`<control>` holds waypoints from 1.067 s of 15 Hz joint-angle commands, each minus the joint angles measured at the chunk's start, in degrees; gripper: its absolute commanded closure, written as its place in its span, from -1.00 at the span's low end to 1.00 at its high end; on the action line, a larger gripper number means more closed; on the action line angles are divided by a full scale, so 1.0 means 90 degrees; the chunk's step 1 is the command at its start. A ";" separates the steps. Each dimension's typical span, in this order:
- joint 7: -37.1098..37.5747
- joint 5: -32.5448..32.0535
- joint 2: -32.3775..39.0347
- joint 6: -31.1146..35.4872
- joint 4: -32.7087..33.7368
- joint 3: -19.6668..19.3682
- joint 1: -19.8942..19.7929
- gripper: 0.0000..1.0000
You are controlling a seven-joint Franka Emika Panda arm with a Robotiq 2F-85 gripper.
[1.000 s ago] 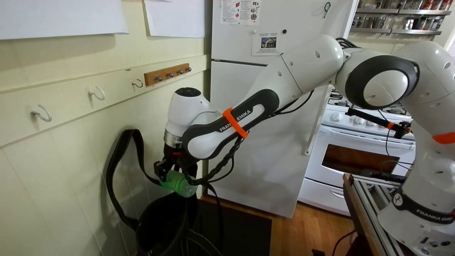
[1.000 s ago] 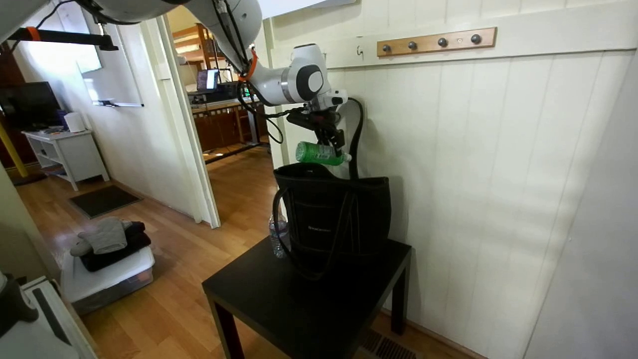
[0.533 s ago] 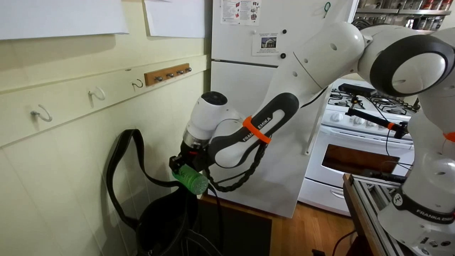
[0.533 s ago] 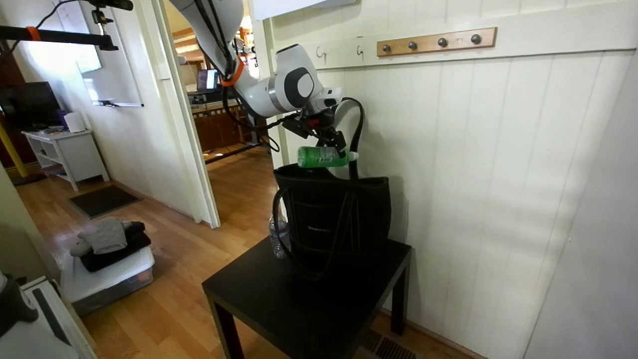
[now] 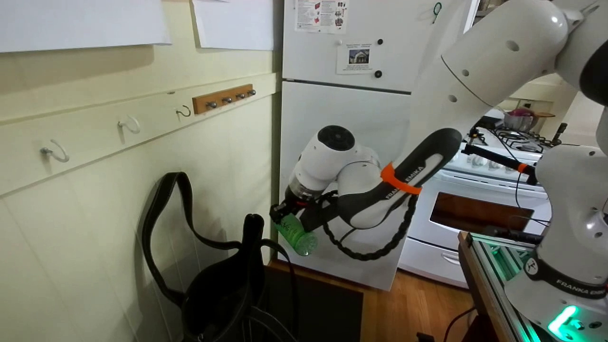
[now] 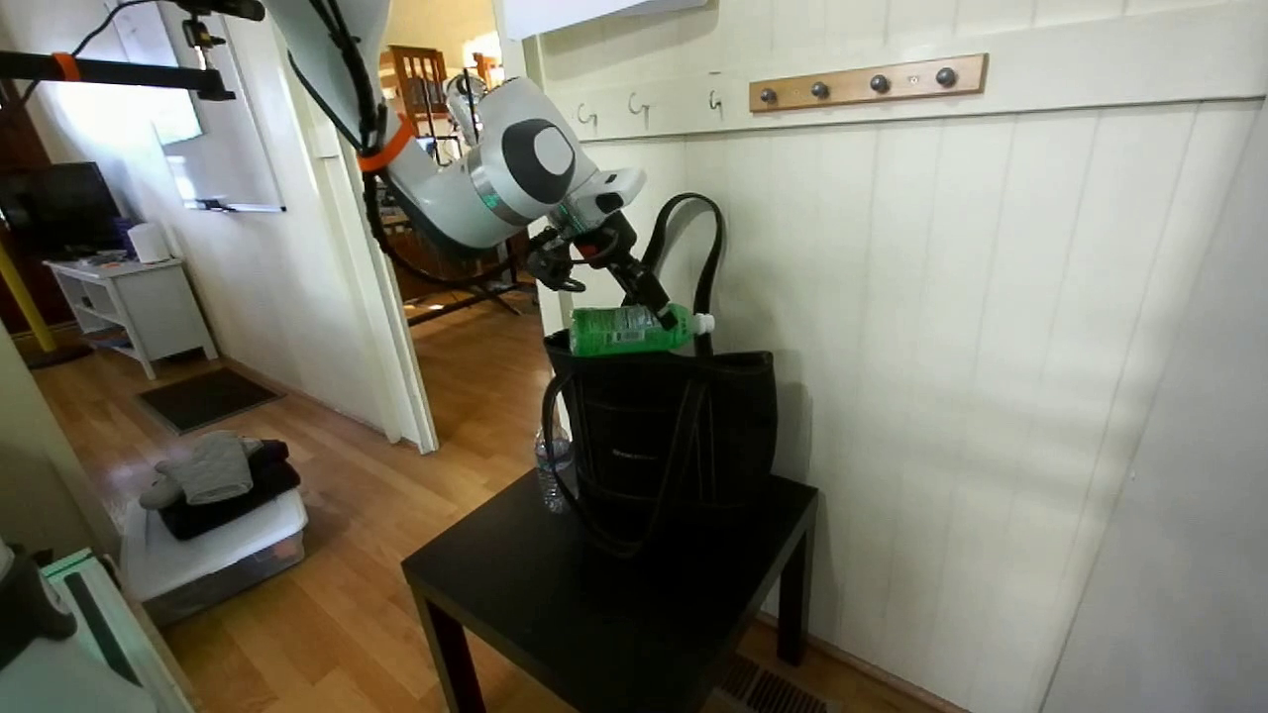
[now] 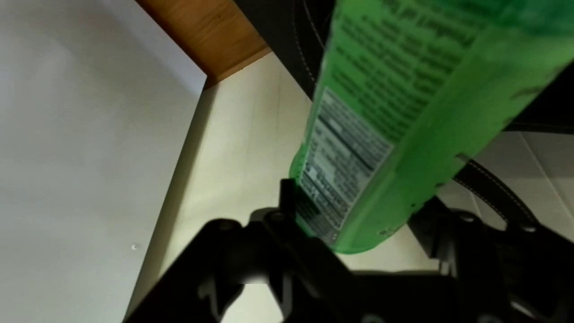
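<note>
My gripper (image 7: 356, 206) is shut on a green bottle (image 7: 403, 134), with one finger (image 7: 288, 199) against each side of it. In an exterior view the bottle (image 6: 624, 332) lies almost level in the gripper (image 6: 662, 305), its white cap (image 6: 704, 324) pointing at the wall. There it overlaps the upper rim of a black tote bag (image 6: 654, 426) that stands on a black table (image 6: 594, 614). Seen from another side, the bottle (image 5: 298, 236) hangs tilted, right of the bag (image 5: 216, 294), with a gap between them. The bag's mouth faces up; its inside is dark.
A clear bottle (image 6: 553, 470) stands on the table beside the bag. One bag strap (image 5: 168, 228) rises against the wall. The fridge (image 5: 346, 156) is behind the arm. Wall hooks (image 5: 129, 125) and a wooden peg rail (image 5: 224, 99) hang above. A stove (image 5: 479, 209) stands further right.
The arm has drawn back with the bottle still in its grip, from over the bag to beside it. The bottle has come nearer one camera. A green light now shows on the robot base.
</note>
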 commanded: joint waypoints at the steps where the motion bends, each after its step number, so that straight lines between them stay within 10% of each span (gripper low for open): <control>1: 0.0513 -0.0111 0.0194 0.0729 -0.0848 -0.1366 0.1420 0.27; 5: -0.0121 0.0818 0.0693 0.1771 -0.1147 -0.1776 0.1970 0.27; 14: -0.1919 0.2850 0.1127 0.2002 -0.0698 -0.0798 0.1265 0.27; 15: -0.2050 0.3003 0.1208 0.2040 -0.0628 -0.0735 0.1188 -0.23; 16: -0.2140 0.3096 0.1223 0.2041 -0.0622 -0.0720 0.1179 -0.23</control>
